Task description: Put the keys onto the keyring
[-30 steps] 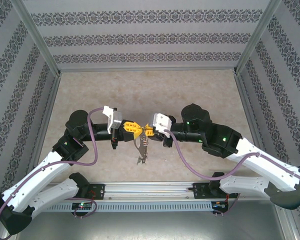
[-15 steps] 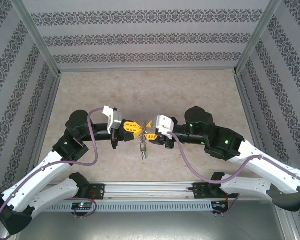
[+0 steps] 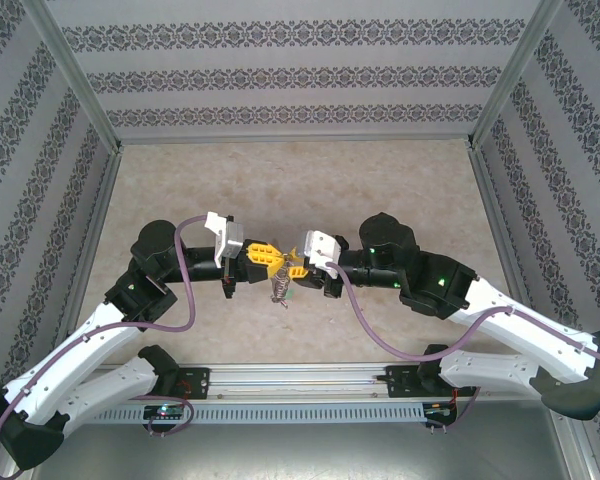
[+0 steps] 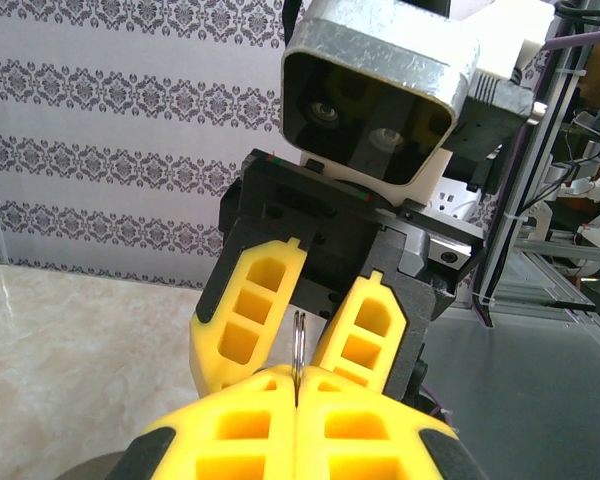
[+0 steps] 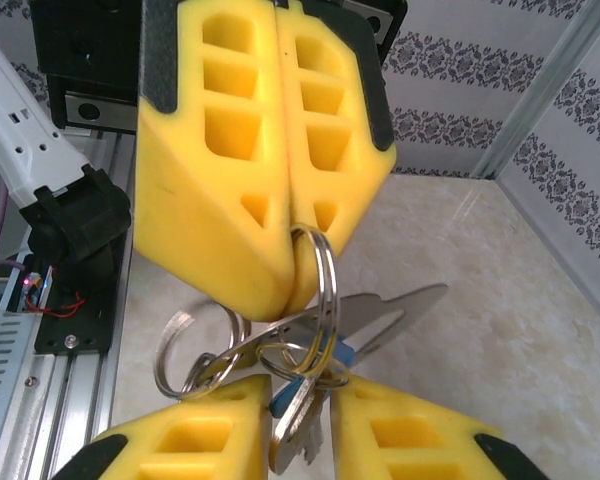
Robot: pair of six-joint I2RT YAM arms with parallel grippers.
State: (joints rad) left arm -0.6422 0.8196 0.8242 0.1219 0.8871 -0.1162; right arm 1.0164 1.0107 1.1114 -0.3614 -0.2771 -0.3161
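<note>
Left pincer (image 4: 295,380) clamped — right pincer (image 5: 298,390) slightly parted, facing.

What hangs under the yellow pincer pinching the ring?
Under the left pincer dangles the keyring with silver keys. A blue key head peeks out; rings and the right pincer cover its rest.

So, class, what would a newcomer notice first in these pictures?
Two yellow-fingered grippers meet tip to tip above the beige table: the left gripper shut on a round silver split ring. From it dangles a bunch of silver keys, flanked by the right gripper, a blue key head peeping out.
</note>
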